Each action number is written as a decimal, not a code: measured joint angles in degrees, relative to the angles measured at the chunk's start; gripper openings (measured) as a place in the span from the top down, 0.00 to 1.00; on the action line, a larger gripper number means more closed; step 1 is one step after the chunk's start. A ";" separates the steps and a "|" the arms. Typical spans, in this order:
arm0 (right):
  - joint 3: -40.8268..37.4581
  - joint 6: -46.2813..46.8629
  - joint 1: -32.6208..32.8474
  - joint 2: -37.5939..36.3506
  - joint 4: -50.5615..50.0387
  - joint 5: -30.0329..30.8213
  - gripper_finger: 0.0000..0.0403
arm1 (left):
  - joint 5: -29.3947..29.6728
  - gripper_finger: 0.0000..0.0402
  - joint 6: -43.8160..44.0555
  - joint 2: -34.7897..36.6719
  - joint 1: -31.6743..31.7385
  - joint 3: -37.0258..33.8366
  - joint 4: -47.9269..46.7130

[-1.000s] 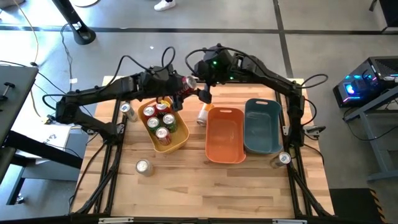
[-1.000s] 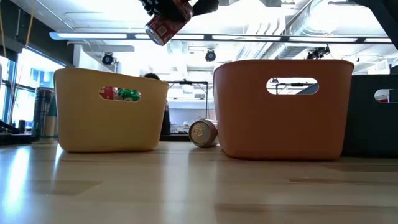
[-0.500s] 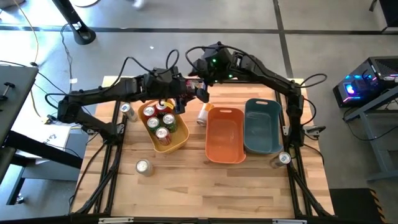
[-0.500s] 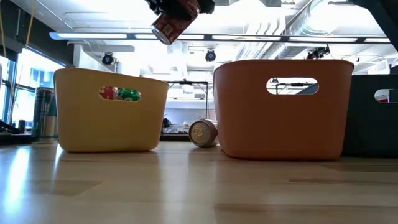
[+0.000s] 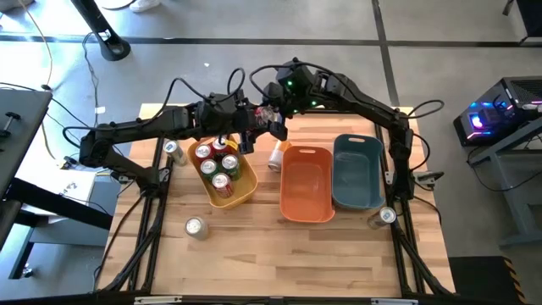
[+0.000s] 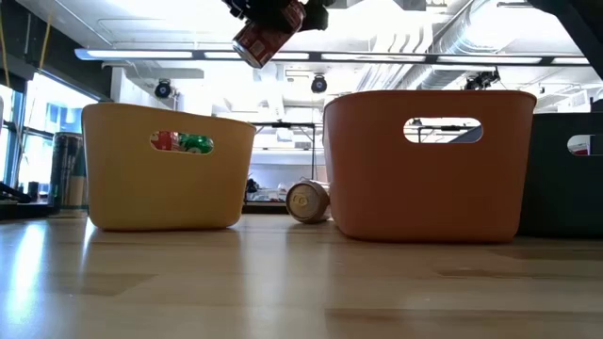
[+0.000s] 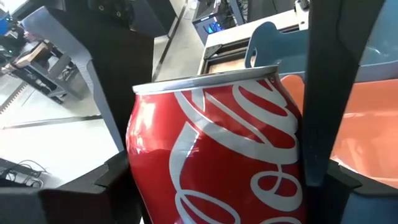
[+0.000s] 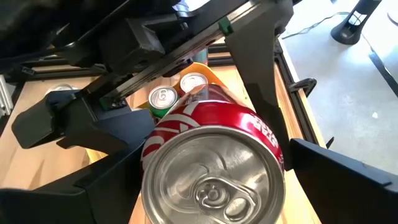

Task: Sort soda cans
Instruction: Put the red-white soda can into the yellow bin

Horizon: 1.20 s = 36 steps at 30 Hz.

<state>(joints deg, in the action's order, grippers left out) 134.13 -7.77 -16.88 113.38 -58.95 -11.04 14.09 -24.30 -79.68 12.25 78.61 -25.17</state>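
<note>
Wooden slats make up the desk [image 5: 279, 254], and the scene runs from loose cans at its left edge to bins at its right. A silver can [image 5: 173, 150] stands near the left rim and another silver can [image 5: 196, 226] stands nearer the front. Next comes the yellow bin [image 5: 240, 191], holding several upright red and green cans [image 5: 218, 165].

Above the yellow bin's far corner the left gripper [image 5: 248, 127] is pinching a red can [image 5: 259, 116], held tilted in the air; in the left wrist view its fingers [image 7: 326, 93] press both flanks of the red can [image 7: 217, 155]. The right gripper [image 5: 273, 123] meets it there, its fingers spread on either side of the can's silver top, seen in the right wrist view [image 8: 214, 180]; the pictures do not show whether they touch it.

A can lying on its side [image 5: 275, 155] rests between the yellow bin and the orange bin [image 5: 306, 205]. The teal bin [image 5: 359, 200] stands just beside the orange one, and one more silver can [image 5: 386, 215] stands at its front right corner.
</note>
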 joint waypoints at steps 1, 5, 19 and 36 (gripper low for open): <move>0.00 0.00 0.00 0.14 0.02 -0.01 0.06 | 0.02 0.27 0.10 0.00 -0.05 0.00 -0.01; 0.00 0.02 0.00 0.51 -0.16 -0.01 0.08 | 0.23 0.27 0.16 0.00 -0.04 0.00 -0.30; 0.07 -0.46 0.44 0.63 -0.20 0.47 0.24 | 0.67 0.27 0.51 0.00 0.02 -0.02 0.34; 0.88 -1.58 0.31 0.10 -0.72 3.62 0.31 | 8.79 0.05 -1.94 0.20 -0.12 2.12 -3.53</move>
<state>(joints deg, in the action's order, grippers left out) 135.00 -9.35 -16.58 113.49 -59.67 -7.42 22.88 -26.24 -79.48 12.13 80.73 -28.70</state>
